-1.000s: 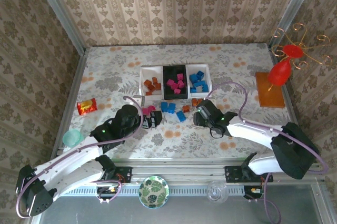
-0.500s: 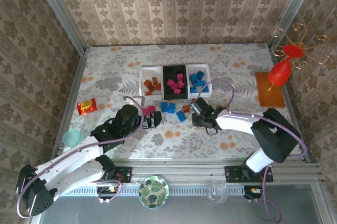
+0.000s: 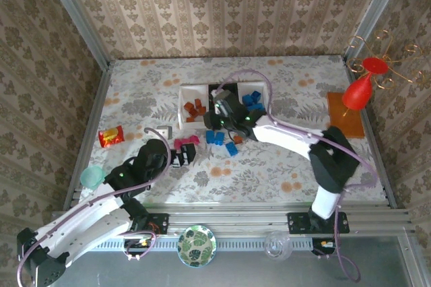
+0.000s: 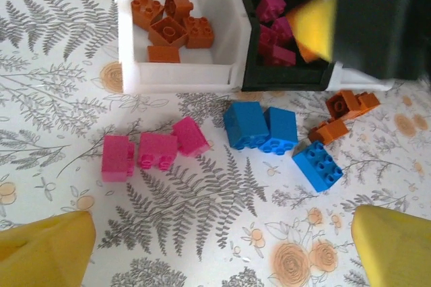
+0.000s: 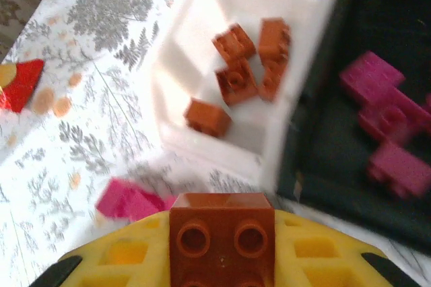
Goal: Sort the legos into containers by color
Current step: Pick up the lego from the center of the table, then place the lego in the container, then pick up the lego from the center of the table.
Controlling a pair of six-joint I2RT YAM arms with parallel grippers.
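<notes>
My right gripper [image 3: 217, 116] hangs over the trays, near the wall between the left white tray [image 3: 182, 98] and the black tray [image 3: 223, 88]. It is shut on a brown-orange lego [image 5: 222, 236]. Below it, the white tray [image 5: 202, 38] holds several brown legos and the black tray [image 5: 337, 139] holds magenta ones. My left gripper [image 3: 180, 155] is open over bare table, just short of three pink legos [image 4: 157, 150]. Further along lie three blue legos [image 4: 246, 124] and three brown ones [image 4: 350, 104]. The right white tray [image 3: 264, 98] holds blue legos.
A red-yellow snack packet [image 3: 110, 137] and a teal cup [image 3: 92, 177] sit at the left. An orange-brown mat [image 3: 345, 115] and a red wire ornament [image 3: 360, 88] stand at the right. Metal rails border the table.
My right arm swung up and left from the table beside the loose legos to above the trays, carrying the brown lego. My left gripper shifted slightly to the left.
</notes>
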